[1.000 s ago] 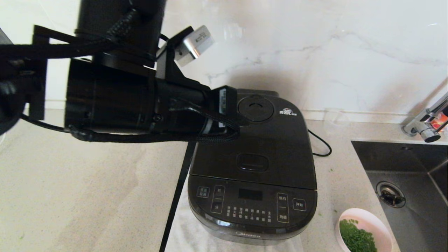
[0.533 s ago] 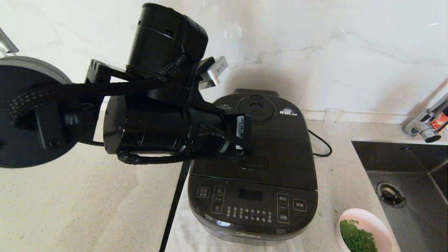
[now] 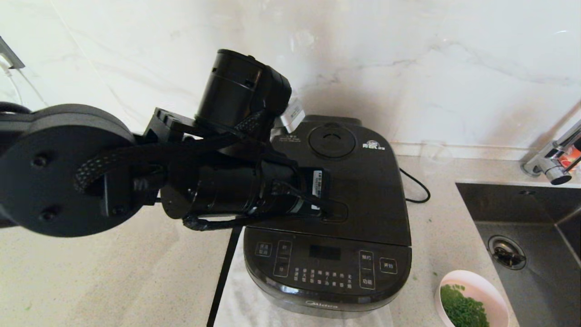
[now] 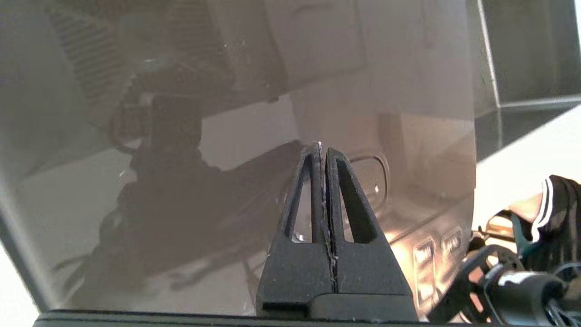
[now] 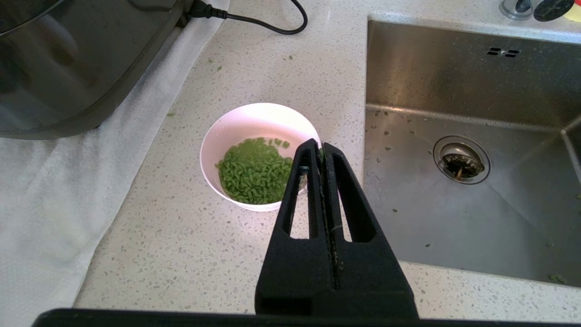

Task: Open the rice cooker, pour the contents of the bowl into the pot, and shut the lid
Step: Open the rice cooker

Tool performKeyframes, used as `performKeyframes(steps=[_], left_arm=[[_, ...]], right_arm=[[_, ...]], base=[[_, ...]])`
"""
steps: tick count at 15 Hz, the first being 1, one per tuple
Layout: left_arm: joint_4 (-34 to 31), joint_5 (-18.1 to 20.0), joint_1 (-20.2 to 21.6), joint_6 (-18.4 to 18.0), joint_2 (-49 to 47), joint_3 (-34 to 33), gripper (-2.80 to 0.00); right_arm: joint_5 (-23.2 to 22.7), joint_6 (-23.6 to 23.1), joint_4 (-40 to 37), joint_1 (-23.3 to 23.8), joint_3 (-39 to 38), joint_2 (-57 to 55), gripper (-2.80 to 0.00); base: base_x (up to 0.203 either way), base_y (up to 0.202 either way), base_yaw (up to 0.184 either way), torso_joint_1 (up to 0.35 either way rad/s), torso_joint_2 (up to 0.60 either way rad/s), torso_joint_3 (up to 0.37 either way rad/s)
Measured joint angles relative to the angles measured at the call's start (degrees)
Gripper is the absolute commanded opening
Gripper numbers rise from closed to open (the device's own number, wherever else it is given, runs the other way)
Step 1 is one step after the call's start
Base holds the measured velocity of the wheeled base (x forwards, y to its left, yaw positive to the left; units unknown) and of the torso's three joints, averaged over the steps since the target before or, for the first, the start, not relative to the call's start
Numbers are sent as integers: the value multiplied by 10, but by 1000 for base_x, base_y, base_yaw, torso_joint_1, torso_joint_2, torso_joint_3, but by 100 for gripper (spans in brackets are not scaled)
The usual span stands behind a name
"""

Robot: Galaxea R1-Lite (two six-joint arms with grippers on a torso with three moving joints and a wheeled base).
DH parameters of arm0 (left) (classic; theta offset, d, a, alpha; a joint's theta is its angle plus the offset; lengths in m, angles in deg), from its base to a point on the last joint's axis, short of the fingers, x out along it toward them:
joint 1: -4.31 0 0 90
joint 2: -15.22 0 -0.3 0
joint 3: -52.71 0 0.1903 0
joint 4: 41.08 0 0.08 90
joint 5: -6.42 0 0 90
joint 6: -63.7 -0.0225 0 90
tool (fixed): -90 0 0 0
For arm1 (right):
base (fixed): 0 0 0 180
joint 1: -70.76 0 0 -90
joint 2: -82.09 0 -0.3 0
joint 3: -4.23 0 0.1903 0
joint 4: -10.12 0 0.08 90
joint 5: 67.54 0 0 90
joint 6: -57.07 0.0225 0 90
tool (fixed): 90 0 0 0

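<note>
Left gripper [image 4: 321, 147] fingers are pressing together over the lid [image 3: 345, 181]; right gripper [image 5: 320, 146] too, hanging above the bowl [image 5: 256, 122], empty.

The glossy black rice cooker [image 3: 327, 218] stands with its lid [image 3: 336, 181] closed. The small pink bowl [image 5: 254, 136], right of the cooker, holds green bits [image 5: 254, 171].

You get bright, even light on the marble wall [image 3: 408, 68]. The arm throws a soft shadow behind the rice cooker [image 3: 331, 218], whose glossy lid [image 4: 227, 136] mirrors hazy reflections.
</note>
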Motion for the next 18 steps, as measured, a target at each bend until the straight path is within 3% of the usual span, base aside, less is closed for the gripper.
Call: performKeyframes(steps=[13, 18], left_arm=[[5, -2, -21, 28, 12, -33, -280], [17, -26, -26, 27, 25, -66, -280]], right_arm=[[0, 0, 0, 0, 0, 0, -280], [0, 0, 0, 0, 0, 0, -280]], base=[[0, 0, 0, 0, 0, 0], [0, 0, 0, 0, 0, 0]])
